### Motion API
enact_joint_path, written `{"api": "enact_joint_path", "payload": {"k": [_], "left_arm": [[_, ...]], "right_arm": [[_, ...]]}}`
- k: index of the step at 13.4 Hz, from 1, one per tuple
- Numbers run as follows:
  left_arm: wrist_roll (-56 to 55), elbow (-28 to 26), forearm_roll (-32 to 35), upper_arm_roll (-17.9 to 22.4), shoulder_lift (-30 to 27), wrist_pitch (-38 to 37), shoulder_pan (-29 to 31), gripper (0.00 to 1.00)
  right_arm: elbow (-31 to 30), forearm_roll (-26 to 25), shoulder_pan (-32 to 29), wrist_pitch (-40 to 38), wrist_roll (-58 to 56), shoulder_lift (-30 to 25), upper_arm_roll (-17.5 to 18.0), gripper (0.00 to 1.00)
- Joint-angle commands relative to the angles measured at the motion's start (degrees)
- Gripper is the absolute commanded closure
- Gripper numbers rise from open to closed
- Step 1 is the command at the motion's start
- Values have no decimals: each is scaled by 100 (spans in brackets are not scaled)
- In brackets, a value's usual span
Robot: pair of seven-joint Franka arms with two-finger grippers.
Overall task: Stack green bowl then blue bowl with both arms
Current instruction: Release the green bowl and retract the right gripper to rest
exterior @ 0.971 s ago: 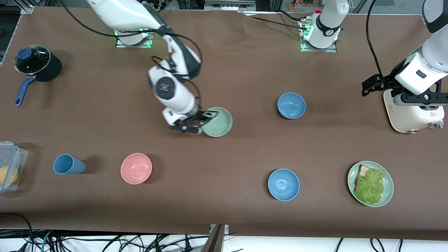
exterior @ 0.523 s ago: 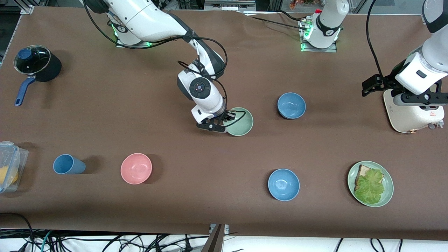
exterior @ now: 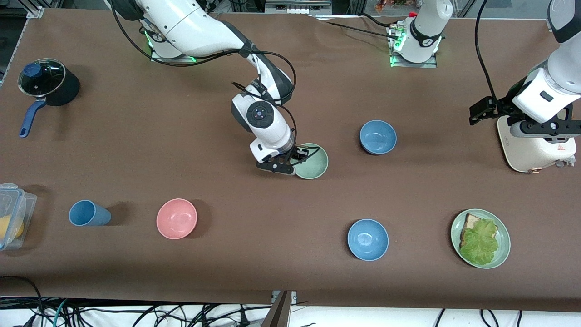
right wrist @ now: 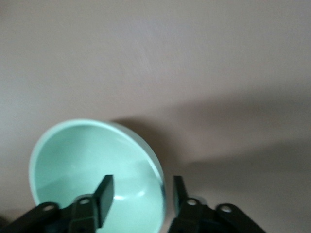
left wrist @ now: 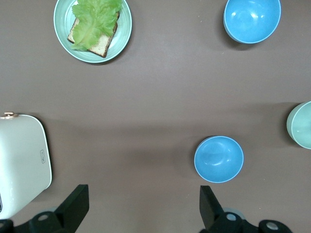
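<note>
The pale green bowl (exterior: 313,161) sits upright on the brown table near its middle, and also shows in the right wrist view (right wrist: 87,165). My right gripper (exterior: 295,161) is low at the bowl's rim. Its jaws are open astride the rim, one finger inside (right wrist: 104,191) and one outside. The muted blue bowl (exterior: 378,136) stands toward the left arm's end, a bowl's width from the green bowl, and shows in the left wrist view (left wrist: 218,159). My left gripper (left wrist: 142,199) waits open and empty, raised over the table by the toaster.
A brighter blue bowl (exterior: 367,239) and a green plate with bread and lettuce (exterior: 481,238) lie nearer the front camera. A white toaster (exterior: 535,145) stands at the left arm's end. A pink bowl (exterior: 176,218), blue cup (exterior: 88,213), black pot (exterior: 47,84) and plastic box (exterior: 13,213) are toward the right arm's end.
My right arm carried the green bowl toward the left arm's end, closer to the muted blue bowl, then came slightly lower. The left arm has not moved.
</note>
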Motion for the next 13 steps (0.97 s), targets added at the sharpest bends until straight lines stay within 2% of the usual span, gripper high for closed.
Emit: {"api": "enact_joint_path", "payload": {"k": [1,3,5,9,11,13], "left_arm": [[-21,55,22,4,-8,-72,-9,0],[-21,55,22,-5,-8,-72,-9,0],[-21,55,22,4,-8,-72,-9,0],[-21,55,22,-5,-8,-72,-9,0],[-21,55,22,-5,-16,-72,-9,0],[-21,55,22,-5,-8,-72,-9,0]], "right_arm": [[141,-105,-12,-365,31,-459,-404,0],[176,-87,-266,-1110,-328,-854,-625,0],[133,-17,-740,-1813,-1231,-1267,-643,0],[-253,36,-1251,-3001,-2277,-2488,-757,0],[-316,53,-1602,-3686,-2876,-2876,-810,0],[-360,359,-2111,-4170,-3613,-3254,-819,0]]}}
